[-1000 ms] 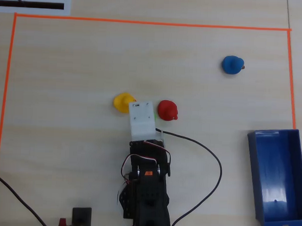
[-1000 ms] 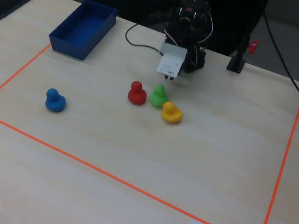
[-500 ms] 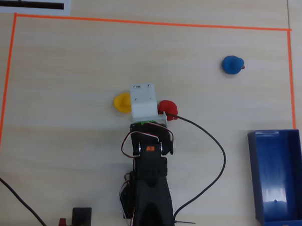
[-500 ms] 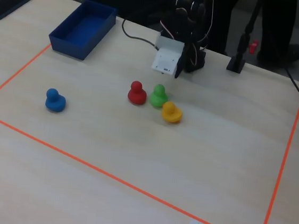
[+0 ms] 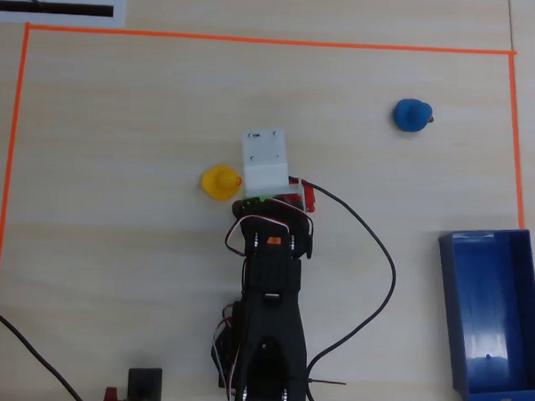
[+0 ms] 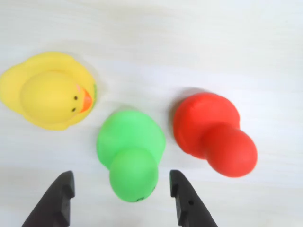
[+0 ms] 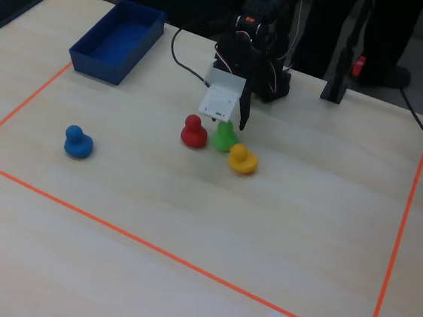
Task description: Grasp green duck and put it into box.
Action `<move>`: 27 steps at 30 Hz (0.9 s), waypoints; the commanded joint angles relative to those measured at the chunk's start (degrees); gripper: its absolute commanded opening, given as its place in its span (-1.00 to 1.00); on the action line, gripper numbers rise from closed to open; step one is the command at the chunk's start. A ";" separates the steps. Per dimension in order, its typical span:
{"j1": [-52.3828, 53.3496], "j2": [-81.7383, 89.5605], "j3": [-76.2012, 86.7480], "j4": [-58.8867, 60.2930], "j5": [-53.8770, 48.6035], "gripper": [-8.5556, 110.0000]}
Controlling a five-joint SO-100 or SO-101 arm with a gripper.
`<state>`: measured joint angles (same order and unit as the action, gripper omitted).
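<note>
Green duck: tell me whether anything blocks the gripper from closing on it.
Nothing lies between them. In the wrist view the open gripper straddles the green duck. The yellow duck and red duck sit close on either side, outside the fingers.

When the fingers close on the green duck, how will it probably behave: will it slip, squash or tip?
The green duck looks smooth and rounded, so it may slip out between the fingers if gripped near the head. It looks like a soft, hollow toy, probably light and somewhat squashy. The red duck and yellow duck sit close beside it, so either may get nudged.
</note>
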<state>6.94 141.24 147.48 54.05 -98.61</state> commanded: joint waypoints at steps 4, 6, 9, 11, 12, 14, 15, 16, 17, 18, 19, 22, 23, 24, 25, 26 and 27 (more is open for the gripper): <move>1.05 -0.09 3.60 -5.54 -0.44 -0.41; 1.05 -0.26 4.57 -6.15 -0.44 -0.42; 1.14 -0.70 5.19 -6.42 -0.44 -0.43; 1.23 -0.70 5.80 -7.29 -0.44 -0.43; 1.32 -0.79 5.89 -7.56 -0.44 -0.45; 1.49 -1.14 5.89 -8.09 -0.26 -0.52; 1.58 -1.23 5.89 -8.35 -0.26 -0.57; 1.76 -1.41 5.89 -8.70 -0.35 -0.61; 1.93 -1.49 5.89 -9.05 -0.35 -0.62; 2.02 -1.58 5.89 -9.76 -0.44 -0.63; 2.20 -1.67 5.89 -10.28 -0.35 -0.64; 2.37 -2.02 5.62 -10.90 -0.09 -0.64; 2.46 -2.29 5.45 -10.90 -0.09 -0.63; 2.55 -2.55 5.19 -10.90 0.00 -0.63; 2.64 -2.81 5.01 -10.90 0.00 -0.63; 2.81 -3.08 4.83 -10.90 -0.18 -0.63; 2.90 -3.25 4.66 -10.90 -0.35 -0.64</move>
<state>8.96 138.43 153.63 44.38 -98.61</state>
